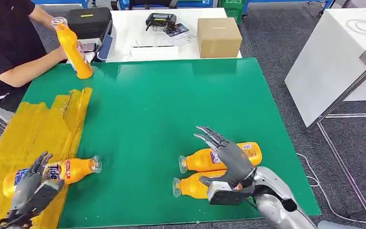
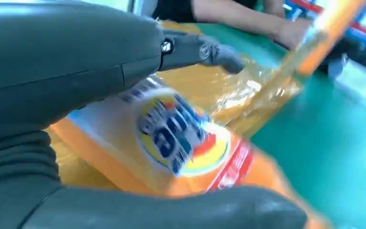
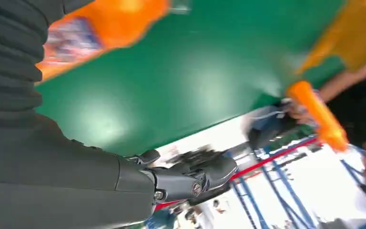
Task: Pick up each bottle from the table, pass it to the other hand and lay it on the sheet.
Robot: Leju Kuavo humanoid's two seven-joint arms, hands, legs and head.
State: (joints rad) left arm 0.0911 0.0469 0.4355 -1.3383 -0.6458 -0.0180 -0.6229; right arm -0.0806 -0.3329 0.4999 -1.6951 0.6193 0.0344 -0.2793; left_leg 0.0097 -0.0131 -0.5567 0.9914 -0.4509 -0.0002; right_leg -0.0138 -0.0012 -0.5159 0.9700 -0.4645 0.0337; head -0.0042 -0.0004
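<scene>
Yellow sheet [image 1: 33, 129] carries one bottle [image 1: 57, 172] beneath the left robot hand [image 1: 31, 188], grip indeterminate; we judge two bottles [image 1: 205, 172] remain under the spread, empty right robot hand [image 1: 226, 155].

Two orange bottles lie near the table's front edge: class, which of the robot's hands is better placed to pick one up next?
The right hand: it hovers open directly over the two bottles. The left hand is at the Tide bottle on the yellow sheet.

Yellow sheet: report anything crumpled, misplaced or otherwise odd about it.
The yellow sheet is wrinkled and torn-looking along its far edge instead of lying flat. The Tide bottle under the left hand lies half on it, cap end over the green mat.
</scene>
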